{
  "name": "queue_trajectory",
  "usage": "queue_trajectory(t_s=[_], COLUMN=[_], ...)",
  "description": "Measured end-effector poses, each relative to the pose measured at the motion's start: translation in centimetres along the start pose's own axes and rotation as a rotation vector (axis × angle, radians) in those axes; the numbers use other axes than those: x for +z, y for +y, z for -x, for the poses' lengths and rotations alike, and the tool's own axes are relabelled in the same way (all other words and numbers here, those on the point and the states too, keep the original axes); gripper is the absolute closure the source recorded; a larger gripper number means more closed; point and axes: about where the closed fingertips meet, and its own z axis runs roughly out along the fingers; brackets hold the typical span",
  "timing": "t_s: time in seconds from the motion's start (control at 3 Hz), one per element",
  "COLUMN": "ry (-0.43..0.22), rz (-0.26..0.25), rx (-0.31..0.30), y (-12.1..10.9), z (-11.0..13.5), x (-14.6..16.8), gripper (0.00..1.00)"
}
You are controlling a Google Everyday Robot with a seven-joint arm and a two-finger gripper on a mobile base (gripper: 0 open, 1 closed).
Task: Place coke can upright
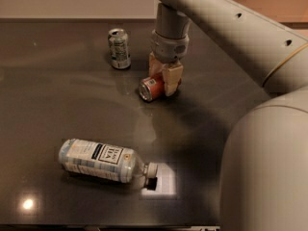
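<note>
I have the gripper [162, 83] down at the table [53, 100], right of center toward the far edge, hanging straight from the arm [231, 28] that comes in from the upper right. Its 2 tan fingers [173, 78] straddle the coke can [148, 88], 1 on each side of the rear half, and they are still closing on it. The coke can lies on its side on the table, its silver end facing the near left. The green can [119, 48] stands upright just to the left and farther back, apart from both. The bottle [98, 159] lies on its side near the front left, well apart, with its cap pointing right over a pale square patch [163, 184].
</note>
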Motion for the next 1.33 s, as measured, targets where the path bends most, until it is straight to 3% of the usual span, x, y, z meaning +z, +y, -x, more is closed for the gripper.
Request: queue_trajectory(t_s=[0.33,0.67,1.0,1.33], ry=[0.028,0.093,0.176,0.287], rz=[-0.005,-0.061,-0.161,-0.274], rx=[-0.029,-0.082,-0.191,-0.372], y=[0.4,1.1,2.7,4.6], z=[-0.2,-0.6,-0.9,-0.4], x=[-0.5,-2.8,-6.7,-10.4], gripper=[0.65,0.87,1.00,1.00])
